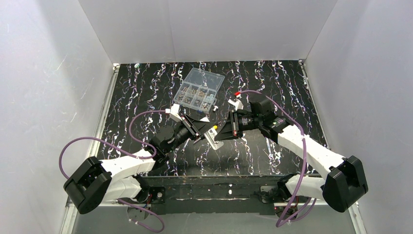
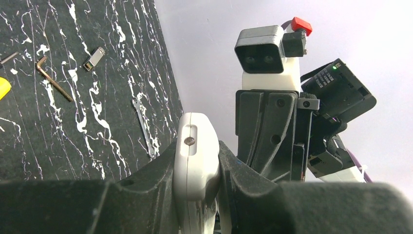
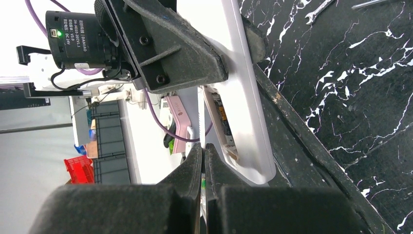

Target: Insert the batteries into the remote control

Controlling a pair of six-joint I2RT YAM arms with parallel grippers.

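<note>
Left wrist view: my left pincer (image 2: 195,158) is clenched on the slim white plastic remote control (image 2: 194,141), which stands upright at lower centre of frame. Right wrist view shows my right pincer (image 3: 203,163) clenched, fingers pressed together, just beside the remote's lower end, above the black marbled desk (image 3: 370,97).

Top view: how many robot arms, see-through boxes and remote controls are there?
robot arms: 2 (left arm, right arm)
clear box: 1
remote control: 1
Total: 4
</note>
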